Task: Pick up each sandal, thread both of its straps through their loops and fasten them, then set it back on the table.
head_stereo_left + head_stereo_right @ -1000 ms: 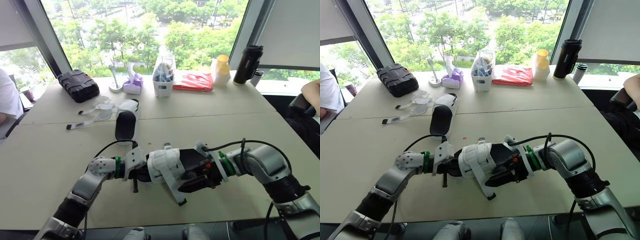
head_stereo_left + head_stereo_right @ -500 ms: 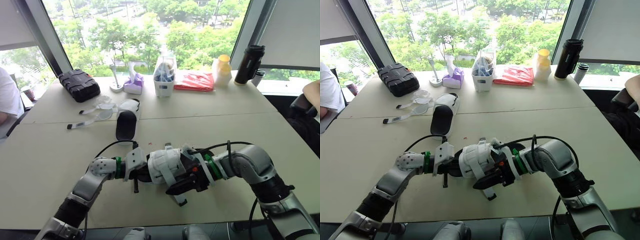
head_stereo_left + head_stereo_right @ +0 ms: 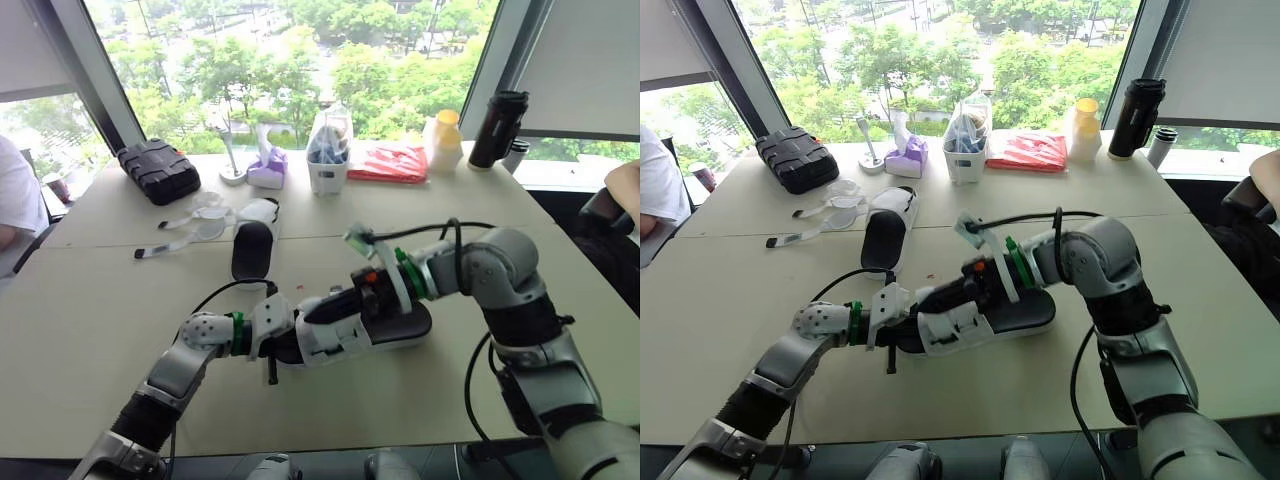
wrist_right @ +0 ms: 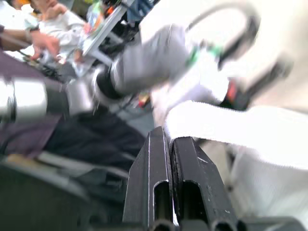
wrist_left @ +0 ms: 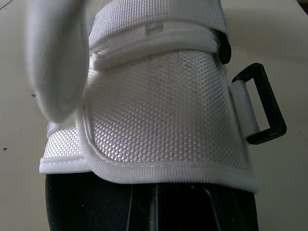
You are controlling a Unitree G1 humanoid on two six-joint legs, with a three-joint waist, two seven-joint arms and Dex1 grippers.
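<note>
1. Currently, in the head views, the left gripper is tucked shut under the upper of the sandal. The sandal is lying sole-down on the table between the arms, and the right gripper is reaching over its white upper. A second sandal is resting well apart, farther back. The step in hand looks like fastening a strap. Doing it well probably means the left arm is steadying the shoe while the right is drawing the strap straight toward its loop, without twisting it.

2. In the left wrist view, the woven upper is showing as coarse white webbing with a rolled edge, arching stiffly. A flat strap is crossing it. A rigid black rectangular loop is standing out at the side, with only its white anchoring tab looped through its opening.

3. In the right wrist view, the two black fingers, hard and slotted, are pressing close together. A soft white band is meeting their tips, but I cannot tell whether its end is nipped between them. A flat pinch near the band's end should feed it most cleanly.
</note>
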